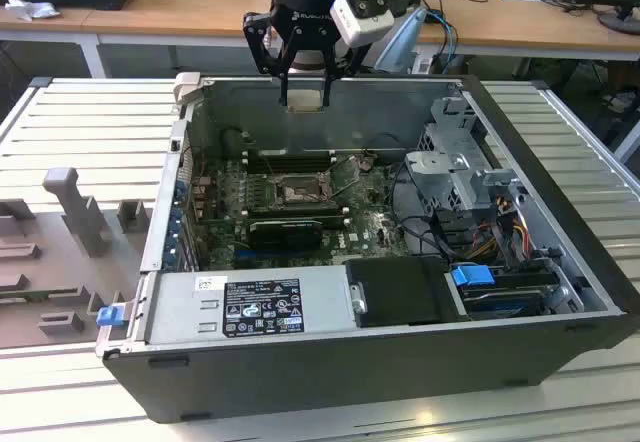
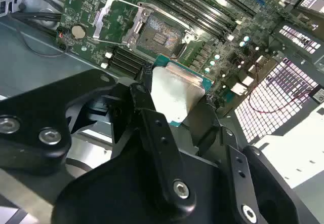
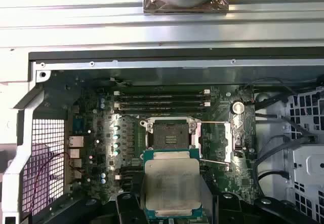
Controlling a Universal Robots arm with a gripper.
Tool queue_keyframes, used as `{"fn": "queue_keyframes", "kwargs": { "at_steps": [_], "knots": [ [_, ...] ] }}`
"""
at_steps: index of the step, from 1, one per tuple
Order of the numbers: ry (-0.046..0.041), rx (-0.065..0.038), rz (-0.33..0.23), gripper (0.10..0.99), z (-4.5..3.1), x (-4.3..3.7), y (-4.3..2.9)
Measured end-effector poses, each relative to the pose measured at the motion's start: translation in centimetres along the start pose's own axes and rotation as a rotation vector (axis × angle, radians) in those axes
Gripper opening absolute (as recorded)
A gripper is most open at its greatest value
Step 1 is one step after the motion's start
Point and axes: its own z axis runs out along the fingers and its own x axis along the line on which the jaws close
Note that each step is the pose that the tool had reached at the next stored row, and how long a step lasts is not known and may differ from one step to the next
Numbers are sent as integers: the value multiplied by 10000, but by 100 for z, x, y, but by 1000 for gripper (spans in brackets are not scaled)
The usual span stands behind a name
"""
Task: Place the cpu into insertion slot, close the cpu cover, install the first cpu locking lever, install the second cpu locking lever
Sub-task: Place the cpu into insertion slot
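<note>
**Exterior view.** The hand [image 1: 303, 90] hangs over the far side of the open computer case [image 1: 350, 372], pinching the chip [image 1: 303, 104]. The socket [image 1: 297, 194] lies well below it, mid-board.

**Second wrist view.** We see the chip [image 2: 177, 95] clamped by its edges between two black fingers [image 2: 144, 105]. Beyond it lie the bare socket [image 2: 158, 34] and its swung-open cover [image 2: 101, 17].

**First wrist view.** Chip [image 3: 172, 186] and socket [image 3: 169, 133] look roughly square to one another.

We judge three risks from here:
- a tilted or rotated descent damaging the socket;
- the chip slipping from the narrow edge grip;
- the hand clipping the open cover.
</note>
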Motion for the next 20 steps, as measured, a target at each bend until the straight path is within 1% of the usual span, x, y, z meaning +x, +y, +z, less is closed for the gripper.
{"fn": "queue_keyframes", "kwargs": {
  "at_steps": [2,8,14,17,18,20],
  "knots": [
    [-4,-1,48,529,0,0,0],
    [-49,-9,549,529,1,0,0],
    [-74,-15,822,529,2,0,0],
    [-107,-21,1201,529,4,0,-1],
    [-131,-27,1457,529,7,0,-1],
    [-149,-30,1661,529,8,0,-1]
  ]
}}
